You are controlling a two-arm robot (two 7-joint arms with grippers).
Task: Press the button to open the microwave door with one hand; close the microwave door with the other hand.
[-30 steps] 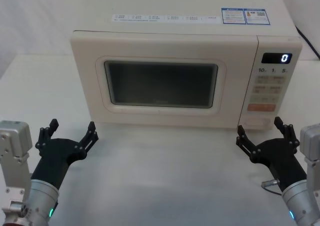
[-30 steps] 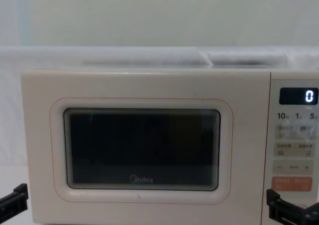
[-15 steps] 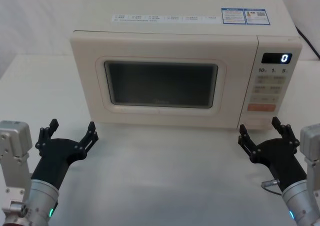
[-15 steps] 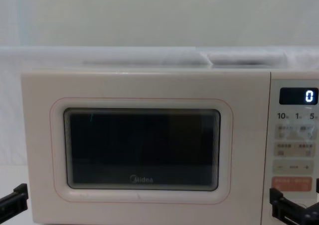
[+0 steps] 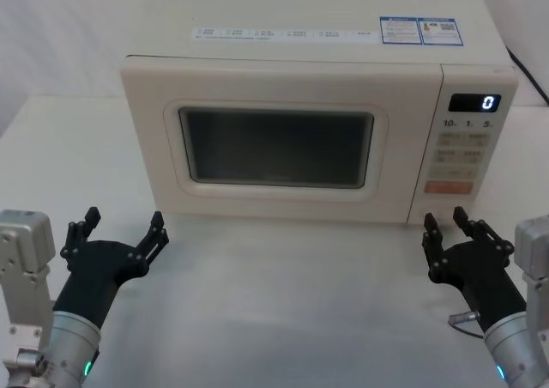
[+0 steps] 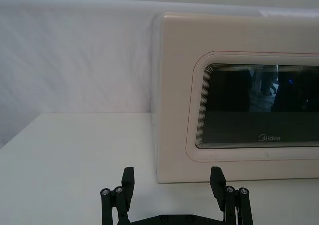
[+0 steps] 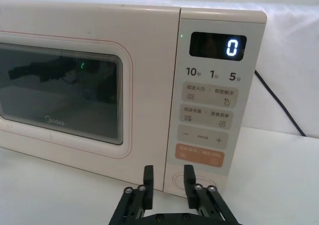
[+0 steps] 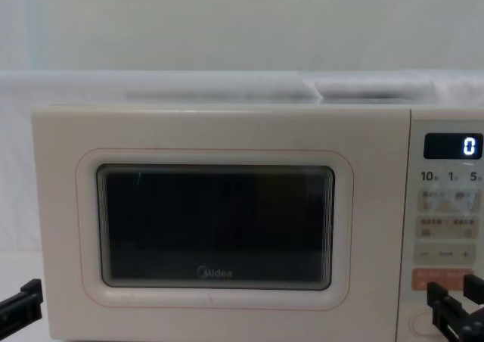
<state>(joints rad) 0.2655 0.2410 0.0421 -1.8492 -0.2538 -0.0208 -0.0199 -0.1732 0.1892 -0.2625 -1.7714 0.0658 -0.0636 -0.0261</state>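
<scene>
The cream microwave stands at the back of the table with its door (image 5: 274,139) closed and the dark window (image 8: 215,221) facing me. Low on the control panel sits the oval button (image 7: 177,179), partly behind a finger. My right gripper (image 5: 446,225) hovers just in front of that corner, and in the right wrist view its fingers (image 7: 148,177) stand a narrow gap apart with nothing between them. On the table in front of the door's left end, my left gripper (image 5: 123,225) is wide open and empty, its fingers (image 6: 128,177) pointing at the microwave door (image 6: 249,105).
The control panel (image 5: 467,148) shows a lit 0 on its display, with small keys and an orange key (image 7: 199,155) above the button. A black cable (image 7: 279,103) runs behind the microwave on the right. White tabletop (image 5: 283,302) stretches between the two arms.
The right gripper's fingers have drawn together from wide open to a narrow gap, staying in front of the panel's lower corner. The left gripper and the door have not moved.
</scene>
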